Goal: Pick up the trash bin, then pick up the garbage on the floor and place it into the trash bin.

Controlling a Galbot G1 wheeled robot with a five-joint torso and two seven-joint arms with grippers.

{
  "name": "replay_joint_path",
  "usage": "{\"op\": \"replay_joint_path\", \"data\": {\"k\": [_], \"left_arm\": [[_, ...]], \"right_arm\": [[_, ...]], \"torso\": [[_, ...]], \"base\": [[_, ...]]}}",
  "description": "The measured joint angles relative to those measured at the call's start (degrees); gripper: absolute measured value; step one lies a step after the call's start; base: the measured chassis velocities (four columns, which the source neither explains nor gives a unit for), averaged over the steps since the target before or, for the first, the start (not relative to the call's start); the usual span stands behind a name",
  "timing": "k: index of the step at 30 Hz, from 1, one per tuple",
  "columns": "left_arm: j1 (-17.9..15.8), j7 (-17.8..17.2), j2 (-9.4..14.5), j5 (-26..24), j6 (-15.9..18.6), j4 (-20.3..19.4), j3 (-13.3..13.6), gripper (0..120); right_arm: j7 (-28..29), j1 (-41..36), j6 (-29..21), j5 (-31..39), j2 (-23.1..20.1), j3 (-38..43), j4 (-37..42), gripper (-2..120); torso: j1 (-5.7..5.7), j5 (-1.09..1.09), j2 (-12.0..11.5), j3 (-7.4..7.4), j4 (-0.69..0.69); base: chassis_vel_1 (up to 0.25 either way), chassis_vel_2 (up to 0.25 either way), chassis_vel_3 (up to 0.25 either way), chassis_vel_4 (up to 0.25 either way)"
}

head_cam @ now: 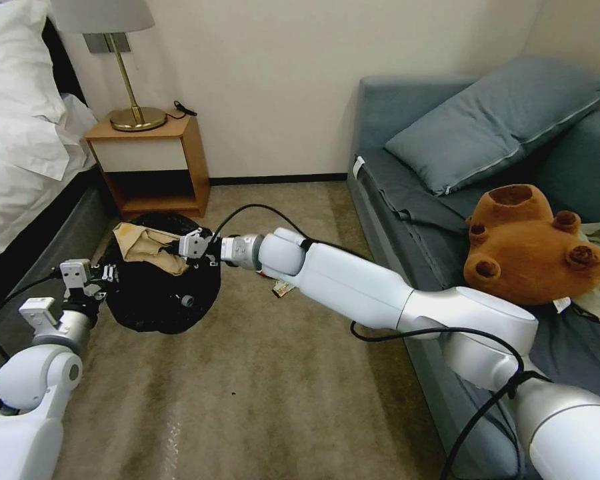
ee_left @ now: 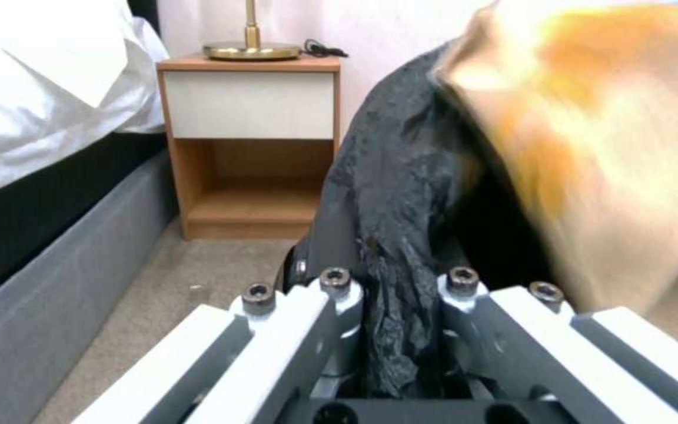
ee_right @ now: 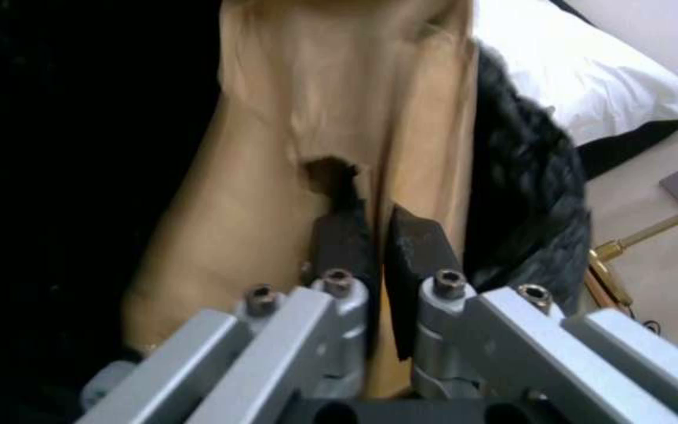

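Beige short-pile carpet [head_cam: 247,373] running between bed [head_cam: 20,167] on the left and grey-blue sofa [head_cam: 420,180] on the right. Sitting toward the far left, just before the wooden nightstand [head_cam: 150,163]: trash bin [head_cam: 160,293], round, lined with crinkly glossy black bag [ee_left: 390,194]. Lying across the bin's far-left opening: crumpled tan paper bag [head_cam: 147,247], matte, creased, with a small torn hole seen from the right wrist. Resting loose on the carpet just right of the bin, partly hidden under the right forearm: small red-white wrapper [head_cam: 283,288].

Right gripper [head_cam: 183,248] reaching in level from the right over the bin's rim, arm stretched long, dark pads [ee_right: 414,247] pinching a fold of the tan bag. Left gripper [head_cam: 103,277] coming up from the near left at the bin's left edge, wrist bent, clamping a bunched strip of the black liner between its jaws.

Further out: brass lamp [head_cam: 137,117] standing on the nightstand; slate pillow [head_cam: 493,123] and brown plush bear [head_cam: 533,247] lying on the sofa.
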Motion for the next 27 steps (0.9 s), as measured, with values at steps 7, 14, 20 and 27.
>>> {"op": "replay_joint_path", "data": {"k": [7,14,20,27], "left_arm": [[0.0,0.5,0.7,-0.7,-0.5,1.5,-0.7,5],[-0.2,0.9,1.2,-1.0,-1.2,3.4,-1.2,5],[-0.1,1.2,1.6,-1.7,-1.5,3.8,-1.6,5],[0.1,1.3,1.4,-1.9,-1.7,4.1,-1.8,5]], "right_arm": [[0.9,-0.5,0.0,0.0,-0.4,-0.8,2.3,40],[2.3,-0.9,-0.9,1.7,-1.3,-1.1,4.9,65],[5.1,-1.6,-2.9,5.5,-1.5,-1.4,7.4,84],[8.3,-2.4,-4.3,7.1,0.0,-1.8,7.2,100]], "torso": [[0.0,0.0,0.0,0.0,0.0],[0.0,0.0,0.0,0.0,0.0],[0.0,0.0,0.0,0.0,0.0],[0.0,0.01,0.0,0.0,0.01]], "base": [[0.0,0.0,0.0,0.0],[0.0,0.0,0.0,0.0],[0.0,0.0,0.0,0.0],[0.0,0.0,0.0,0.0]]}}
